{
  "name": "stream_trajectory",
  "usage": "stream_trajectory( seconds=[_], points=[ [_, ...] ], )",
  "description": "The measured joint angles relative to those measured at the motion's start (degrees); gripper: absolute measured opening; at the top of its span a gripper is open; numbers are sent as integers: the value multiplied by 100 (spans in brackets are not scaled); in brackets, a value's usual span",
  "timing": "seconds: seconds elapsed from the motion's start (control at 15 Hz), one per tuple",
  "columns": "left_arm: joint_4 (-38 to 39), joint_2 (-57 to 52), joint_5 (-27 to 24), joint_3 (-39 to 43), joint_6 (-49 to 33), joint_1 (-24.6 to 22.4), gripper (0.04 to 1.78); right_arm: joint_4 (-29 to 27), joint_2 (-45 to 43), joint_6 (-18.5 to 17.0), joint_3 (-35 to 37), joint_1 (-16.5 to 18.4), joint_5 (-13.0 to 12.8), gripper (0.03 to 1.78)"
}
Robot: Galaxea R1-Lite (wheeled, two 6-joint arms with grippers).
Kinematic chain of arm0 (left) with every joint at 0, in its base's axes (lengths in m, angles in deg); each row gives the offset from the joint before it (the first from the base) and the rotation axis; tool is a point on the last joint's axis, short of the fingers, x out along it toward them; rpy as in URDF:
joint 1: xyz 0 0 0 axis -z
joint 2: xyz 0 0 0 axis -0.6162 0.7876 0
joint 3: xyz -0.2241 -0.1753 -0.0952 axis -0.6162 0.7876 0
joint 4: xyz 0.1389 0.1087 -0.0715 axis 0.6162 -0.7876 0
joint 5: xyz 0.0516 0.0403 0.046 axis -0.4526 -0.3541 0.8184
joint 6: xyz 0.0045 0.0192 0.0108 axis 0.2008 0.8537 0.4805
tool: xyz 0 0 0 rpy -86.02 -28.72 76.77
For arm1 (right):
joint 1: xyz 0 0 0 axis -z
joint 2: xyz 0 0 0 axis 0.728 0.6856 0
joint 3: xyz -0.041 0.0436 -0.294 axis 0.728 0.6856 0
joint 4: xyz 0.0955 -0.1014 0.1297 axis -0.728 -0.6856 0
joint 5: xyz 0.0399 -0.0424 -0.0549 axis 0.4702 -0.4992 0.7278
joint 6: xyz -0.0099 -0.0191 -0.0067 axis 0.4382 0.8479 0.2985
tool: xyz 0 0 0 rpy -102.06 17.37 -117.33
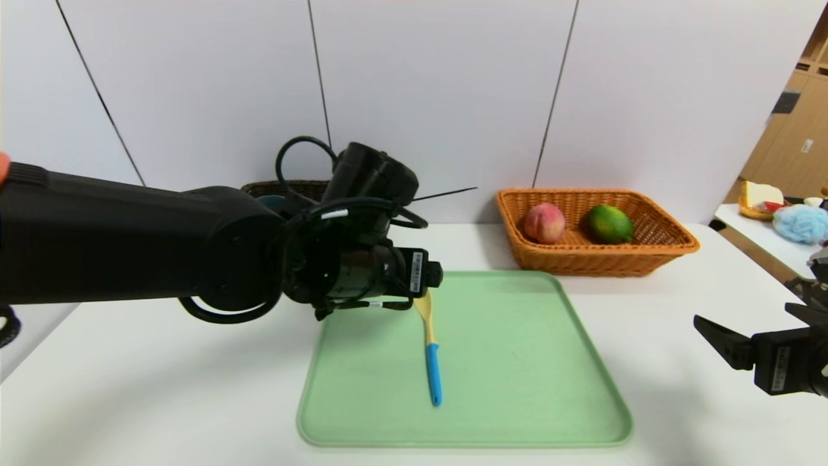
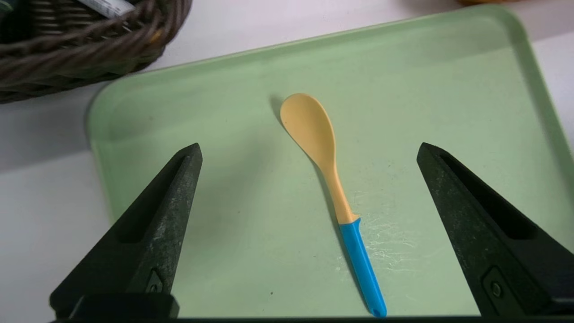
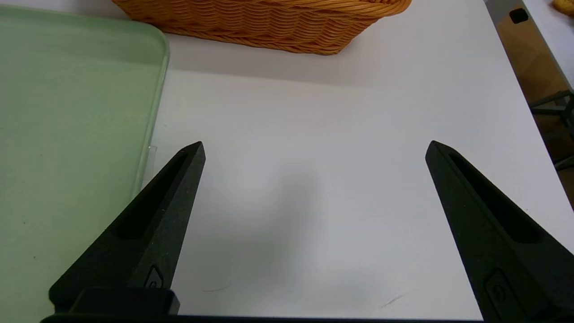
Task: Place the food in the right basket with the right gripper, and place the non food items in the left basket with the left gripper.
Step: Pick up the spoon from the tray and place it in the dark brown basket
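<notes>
The yellow-bowled, blue-handled spoon (image 1: 430, 349) lies alone on the green tray (image 1: 517, 362). My left gripper (image 2: 309, 150) is open above the tray, and the spoon (image 2: 332, 179) lies between its fingers, untouched. In the head view the left arm (image 1: 259, 259) hides most of the dark brown left basket (image 1: 284, 189). A white item (image 2: 107, 5) lies in that basket (image 2: 80, 49). The peach (image 1: 544, 222) and green citrus (image 1: 609, 224) sit in the orange-tan right basket (image 1: 653, 249). My right gripper (image 3: 316, 146) is open and empty over bare table, right of the tray. The cup and jar are hidden.
The white table's right edge (image 3: 515, 89) runs close to the right gripper, with floor beyond. A side table (image 1: 770, 246) at the far right holds a blue fluffy item (image 1: 801, 223) and other things. A white wall stands behind the baskets.
</notes>
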State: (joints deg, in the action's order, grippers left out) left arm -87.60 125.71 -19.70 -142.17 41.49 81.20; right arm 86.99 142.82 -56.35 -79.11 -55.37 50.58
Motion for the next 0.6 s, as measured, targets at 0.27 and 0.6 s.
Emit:
stream_trajectory(
  seconds=[0.27, 0.6],
  points=[
    [0, 467, 2, -24, -99, 22, 169, 99, 2, -2, 0, -33, 0, 170],
    [-98, 664, 2, 56, -72, 55, 169, 149, 13, -6, -11, -52, 6, 170]
  ],
)
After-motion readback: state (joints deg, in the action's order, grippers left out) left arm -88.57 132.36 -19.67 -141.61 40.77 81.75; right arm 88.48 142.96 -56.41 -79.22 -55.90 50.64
